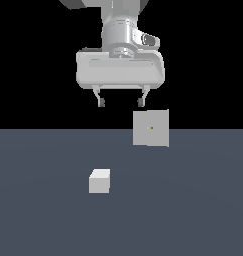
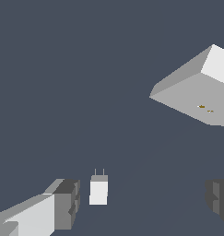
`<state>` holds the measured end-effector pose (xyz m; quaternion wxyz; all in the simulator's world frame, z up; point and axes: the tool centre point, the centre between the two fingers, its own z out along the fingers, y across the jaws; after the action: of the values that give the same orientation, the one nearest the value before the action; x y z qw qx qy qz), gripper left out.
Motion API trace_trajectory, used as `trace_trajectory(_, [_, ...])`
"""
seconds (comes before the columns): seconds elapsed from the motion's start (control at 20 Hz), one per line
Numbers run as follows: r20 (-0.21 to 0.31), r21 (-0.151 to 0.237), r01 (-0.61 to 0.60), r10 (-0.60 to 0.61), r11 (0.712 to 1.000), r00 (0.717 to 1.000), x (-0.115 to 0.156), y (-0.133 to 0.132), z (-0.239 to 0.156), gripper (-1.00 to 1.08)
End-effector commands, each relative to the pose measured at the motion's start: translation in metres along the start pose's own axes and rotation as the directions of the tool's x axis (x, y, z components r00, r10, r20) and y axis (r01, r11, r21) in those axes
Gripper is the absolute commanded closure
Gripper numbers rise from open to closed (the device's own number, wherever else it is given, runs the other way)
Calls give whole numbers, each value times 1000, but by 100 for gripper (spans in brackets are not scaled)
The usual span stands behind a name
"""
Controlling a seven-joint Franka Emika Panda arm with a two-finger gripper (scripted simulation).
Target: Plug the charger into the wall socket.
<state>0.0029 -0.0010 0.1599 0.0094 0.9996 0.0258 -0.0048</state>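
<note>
the counter was a flat, plain slate-blue plane, bare of any marking, and behind it the room was just solid black. the charger sat on that surface, a small white-grey cube, in front of the wall socket and off toward the exterior view's left of it, well apart from it. in the wrist view the charger showed two thin prongs sticking out of one end, so its long axis ran along the prongs; they lay level with the counter rather than pointing up. whether they aimed squarely at the socket could not be told. the wall socket stood upright, a light-grey square panel with a tiny orange dot at its centre; in the wrist view the wall socket read as a thick slab with small orange marks on its broad face. the gripper hung high above the counter, clear of both things, nearer the socket's side than directly over the cube. the jaws were spread wide apart and gripped nothing; the fingers framed the charger from above without touching it. no containers showed anywhere.
</note>
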Motion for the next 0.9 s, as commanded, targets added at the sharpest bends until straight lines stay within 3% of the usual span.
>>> trace_trajectory(0.0, [0, 0, 0, 0, 1000, 1000, 0, 0, 0, -92])
trace_trajectory(0.45, [-19, 1, -1, 1, 1000, 1000, -7, -3, 6, -92])
trace_trajectory(0.85, [-69, 5, -5, 5, 1000, 998, -26, -10, 23, -92])
